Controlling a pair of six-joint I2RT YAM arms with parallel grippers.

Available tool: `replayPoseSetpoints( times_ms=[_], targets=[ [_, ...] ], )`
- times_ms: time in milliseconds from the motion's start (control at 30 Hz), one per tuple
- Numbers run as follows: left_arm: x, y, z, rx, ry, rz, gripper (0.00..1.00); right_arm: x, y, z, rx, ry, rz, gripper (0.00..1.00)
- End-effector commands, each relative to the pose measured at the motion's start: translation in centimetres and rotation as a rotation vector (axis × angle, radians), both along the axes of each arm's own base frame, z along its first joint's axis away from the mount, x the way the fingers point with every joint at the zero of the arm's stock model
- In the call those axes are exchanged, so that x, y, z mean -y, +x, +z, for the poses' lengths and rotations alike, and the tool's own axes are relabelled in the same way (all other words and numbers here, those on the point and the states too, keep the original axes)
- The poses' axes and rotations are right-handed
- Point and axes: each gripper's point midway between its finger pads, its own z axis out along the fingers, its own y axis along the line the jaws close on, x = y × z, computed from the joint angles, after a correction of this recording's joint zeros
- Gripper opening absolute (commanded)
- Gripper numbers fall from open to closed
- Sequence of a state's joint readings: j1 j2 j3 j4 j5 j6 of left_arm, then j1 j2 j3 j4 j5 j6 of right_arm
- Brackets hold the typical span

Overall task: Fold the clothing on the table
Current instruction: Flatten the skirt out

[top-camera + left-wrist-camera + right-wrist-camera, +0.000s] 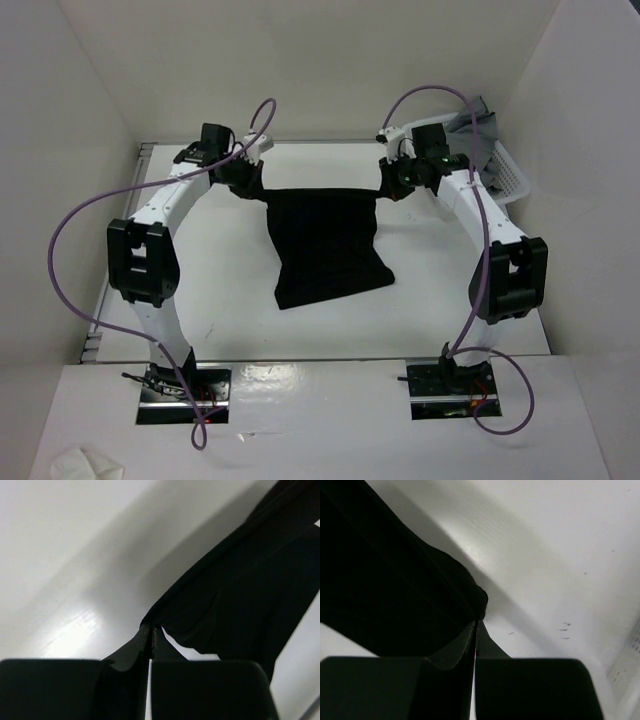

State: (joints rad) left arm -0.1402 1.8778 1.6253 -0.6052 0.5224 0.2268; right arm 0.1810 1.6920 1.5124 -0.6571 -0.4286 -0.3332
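The black clothing (325, 245) hangs stretched between my two grippers above the white table (230, 310), its lower end resting on the tabletop. My left gripper (252, 190) is shut on the garment's top left corner; in the left wrist view the fingertips (151, 635) pinch the clothing (240, 595), which runs off to the upper right. My right gripper (385, 188) is shut on the top right corner; in the right wrist view its tips (477, 627) clamp the clothing (385, 590), which fills the left side.
A white basket (500, 165) holding grey fabric sits at the table's far right corner, close behind the right arm. White walls enclose the table on three sides. A metal rail (105, 290) runs along the left edge.
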Motion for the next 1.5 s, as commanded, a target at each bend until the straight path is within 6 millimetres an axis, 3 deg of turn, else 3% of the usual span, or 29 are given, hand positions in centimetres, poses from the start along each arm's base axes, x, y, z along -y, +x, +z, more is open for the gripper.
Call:
replayPoseSetpoints(
  times_ms=[0,133,167,233,267,333,367,400,433,500,533,733,833,900,933,967,1000,1033,1200,1333,1467],
  targets=[
    [-1.8,4.5,4.0,0.162,0.059,0.105,0.0,2.2,4.2,1.5,0.149,-0.073,-0.129,0.0],
    [-3.5,7.2,5.3,0.23,0.126,0.196,0.01,3.0,6.3,3.2,0.219,-0.103,-0.182,0.0],
    [-3.6,7.7,6.6,0.262,0.127,0.207,0.03,3.1,6.9,3.2,0.231,-0.108,-0.192,0.0],
    [-3.5,8.4,6.5,0.265,0.126,0.207,0.07,3.4,7.7,3.8,0.256,-0.118,-0.213,0.0],
    [-3.4,8.5,6.9,0.271,0.118,0.214,0.19,3.5,8.1,3.3,0.25,-0.119,-0.227,0.0],
    [-3.4,8.9,6.1,0.258,0.121,0.213,0.25,3.8,8.9,3.0,0.248,-0.131,-0.254,0.0],
    [-3.4,8.9,6.1,0.258,0.121,0.213,0.46,3.5,9.1,3.6,0.267,-0.13,-0.253,0.02],
    [-3.4,8.8,5.2,0.234,0.12,0.217,0.6,3.6,9.6,3.3,0.269,-0.13,-0.273,0.08],
    [-3.5,9.0,5.3,0.244,0.125,0.224,0.72,4.3,10.0,3.0,0.273,-0.151,-0.315,0.44],
    [-3.7,9.2,4.1,0.227,0.133,0.241,0.96,4.1,10.2,2.9,0.291,-0.175,-0.335,0.79],
    [-3.9,9.1,3.7,0.219,0.145,0.25,1.0,4.6,10.5,2.9,0.307,-0.185,-0.37,0.89],
    [-3.5,8.7,4.1,0.224,0.118,0.239,1.0,4.8,11.2,3.5,0.334,-0.205,-0.401,0.96],
    [-1.7,6.5,2.8,0.157,0.086,0.181,1.0,4.6,11.2,3.2,0.317,-0.204,-0.389,0.96],
    [0.0,4.6,2.0,0.118,0.084,0.136,1.0,3.7,9.8,3.6,0.305,-0.204,-0.328,0.96],
    [0.5,3.2,0.2,0.076,0.102,0.109,1.0,2.6,9.1,3.2,0.29,-0.206,-0.289,0.96],
    [2.1,1.9,-0.1,0.068,0.104,0.072,1.0,2.1,8.0,1.8,0.244,-0.219,-0.254,0.96],
    [2.7,0.7,-0.8,0.046,0.115,0.044,1.0,1.4,7.3,2.0,0.241,-0.226,-0.208,0.96],
    [3.2,-0.9,-2.5,0.002,0.128,0.022,1.0,0.3,6.4,1.2,0.213,-0.231,-0.164,0.96],
    [6.2,-5.7,-3.8,-0.049,0.127,-0.083,1.0,-1.9,2.1,-1.9,0.095,-0.255,-0.039,0.96],
    [7.8,-7.6,-5.1,-0.07,0.142,-0.144,1.0,-1.8,1.2,-3.4,0.073,-0.274,-0.034,0.96],
    [8.7,-7.5,-5.5,-0.05,0.144,-0.159,1.0,-1.8,1.6,-5.0,0.055,-0.289,-0.038,0.96]
  ],
)
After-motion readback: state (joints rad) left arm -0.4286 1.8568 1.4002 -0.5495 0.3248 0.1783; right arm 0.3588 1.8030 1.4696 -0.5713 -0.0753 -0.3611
